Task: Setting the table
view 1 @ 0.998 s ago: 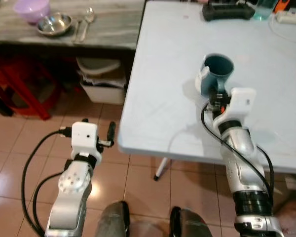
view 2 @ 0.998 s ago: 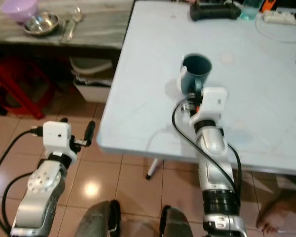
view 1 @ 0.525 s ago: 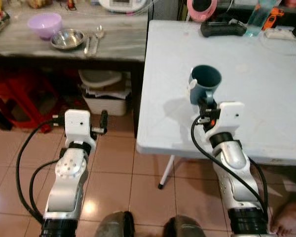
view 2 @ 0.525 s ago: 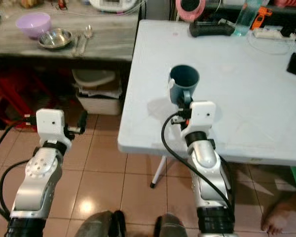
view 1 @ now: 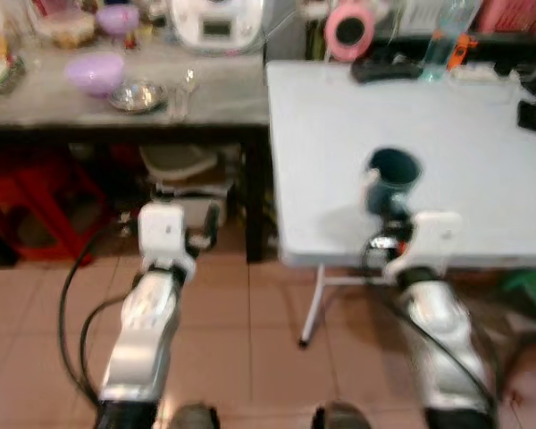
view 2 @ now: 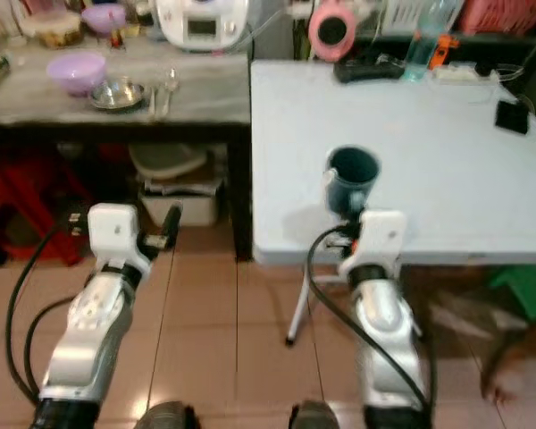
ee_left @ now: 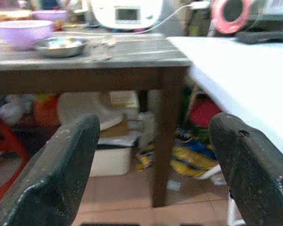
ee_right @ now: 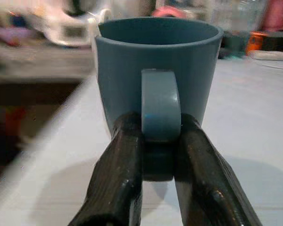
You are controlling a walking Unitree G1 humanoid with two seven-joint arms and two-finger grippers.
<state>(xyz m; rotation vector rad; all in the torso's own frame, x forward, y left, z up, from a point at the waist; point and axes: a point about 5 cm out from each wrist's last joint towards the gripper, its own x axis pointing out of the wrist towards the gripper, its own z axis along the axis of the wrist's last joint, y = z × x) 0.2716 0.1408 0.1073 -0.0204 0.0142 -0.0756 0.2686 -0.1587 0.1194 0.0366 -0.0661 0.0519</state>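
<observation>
From my remote station, I see the right gripper (ee_right: 158, 155) clamped on the handle of a blue mug (ee_right: 158, 70), a detail the right wrist view settles: both black fingers (ee_right: 120, 179) press the sides of the handle loop, and the mug stands upright. From the head cameras I see where that mug sits, near the front edge of the white table (view 2: 429, 143), with the right arm reaching up to it from below the table's edge. The left gripper (ee_left: 151, 165) hangs over the floor with its two fingers wide apart and nothing between them; its wrist view looks toward the leg of a wooden side table (view 1: 205, 94) and boxes and bags stored underneath. On that side table I count a purple bowl (view 1: 96, 71), a metal bowl (view 1: 137, 96), a spoon (view 1: 180, 89) beside it and a white appliance (view 1: 214, 22) at the back. The far end of the white table has a pink round object (view 2: 330, 29) behind it and carries a dark long object (view 2: 366, 70), a clear bottle (view 2: 422, 36) and a small black item (view 2: 509, 114). The floor is reddish-brown tile (view 2: 205, 349). Both head views are slightly blurred.
</observation>
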